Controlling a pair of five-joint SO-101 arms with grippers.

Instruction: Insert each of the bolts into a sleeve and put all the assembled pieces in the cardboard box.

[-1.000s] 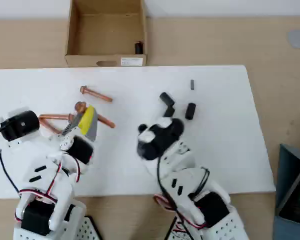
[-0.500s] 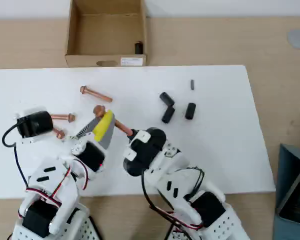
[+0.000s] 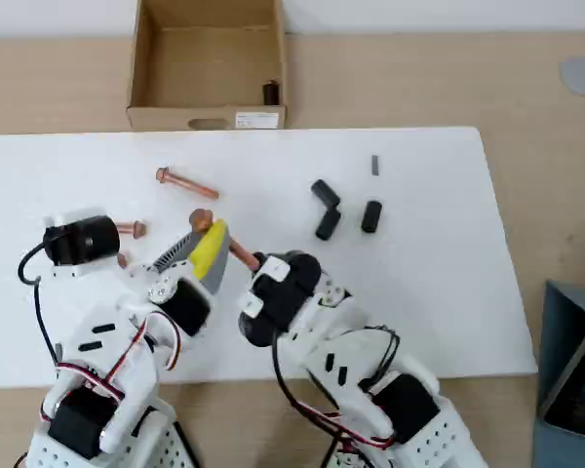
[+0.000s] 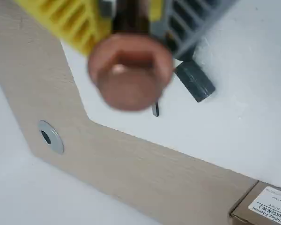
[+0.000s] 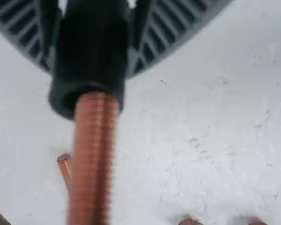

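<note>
Left gripper [image 3: 208, 246], its yellow and grey jaws clamped on the shank of a copper bolt [image 3: 222, 239], sits on the left half of the white mat [image 3: 439, 292], with loose bolts [image 3: 185, 183] lying just to its left and on its far side. The held bolt's head points far-left and its threaded end near-right, so its long axis runs on a slant straight toward the other arm. Right gripper [image 5: 91, 28], just to the right and a little nearer, is closed around a black sleeve [image 5: 86, 70], and in its wrist view the thread meets the sleeve's mouth and seems to have started in. I judge the coming move to be a push along that slanted line, the bolt sliding near-right or the sleeve far-left; the two axes look close to matched, and any tilt could jam the thread at the rim. Farther right, spare sleeves [image 3: 328, 223] and a thin dark pin [image 3: 374, 165] lie well apart from both arms, leaving bare mat around the joint. Beyond the mat's far edge, the cardboard box [image 3: 205, 118] stands open, a dark piece [image 3: 270, 93] in its right near corner; the left arm is the nearer to it.
</note>
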